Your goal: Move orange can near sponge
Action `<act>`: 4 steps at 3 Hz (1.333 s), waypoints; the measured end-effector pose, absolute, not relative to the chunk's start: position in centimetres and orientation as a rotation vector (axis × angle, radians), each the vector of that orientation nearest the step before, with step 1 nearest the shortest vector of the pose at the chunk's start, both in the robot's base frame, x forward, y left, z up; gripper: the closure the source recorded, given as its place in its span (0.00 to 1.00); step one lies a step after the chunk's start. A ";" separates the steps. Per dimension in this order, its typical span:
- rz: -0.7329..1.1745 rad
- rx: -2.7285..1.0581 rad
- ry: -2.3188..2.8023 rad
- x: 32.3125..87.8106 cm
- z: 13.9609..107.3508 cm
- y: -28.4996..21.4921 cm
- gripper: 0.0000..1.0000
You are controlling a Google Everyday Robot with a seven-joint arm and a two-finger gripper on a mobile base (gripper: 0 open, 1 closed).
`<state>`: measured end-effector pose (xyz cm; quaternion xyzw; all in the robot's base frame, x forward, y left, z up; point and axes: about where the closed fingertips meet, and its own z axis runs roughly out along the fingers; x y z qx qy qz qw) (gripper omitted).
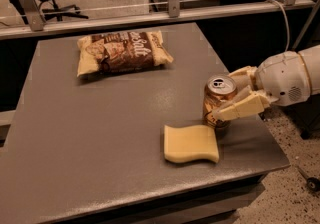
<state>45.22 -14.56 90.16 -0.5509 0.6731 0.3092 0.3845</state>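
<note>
The orange can [219, 97] stands upright on the grey table [100, 133], right by the far right corner of the pale-yellow sponge [190, 143], which lies flat near the table's front right. My gripper [227, 97] reaches in from the right with its cream fingers [240, 108] on either side of the can, opening. The near finger crosses the can's lower right side.
A brown-and-cream chip bag [123, 51] lies at the table's far middle. The table's right edge runs just under my gripper. A metal rail [150, 15] runs behind the table, with an office chair beyond at the far left.
</note>
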 end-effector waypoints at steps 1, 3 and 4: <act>0.817 -1.399 1.707 44.8 89.5 -14.0 0.36; 0.853 -1.389 1.717 44.1 88.2 -14.0 0.00; 0.787 -1.414 1.744 44.2 88.5 -17.3 0.00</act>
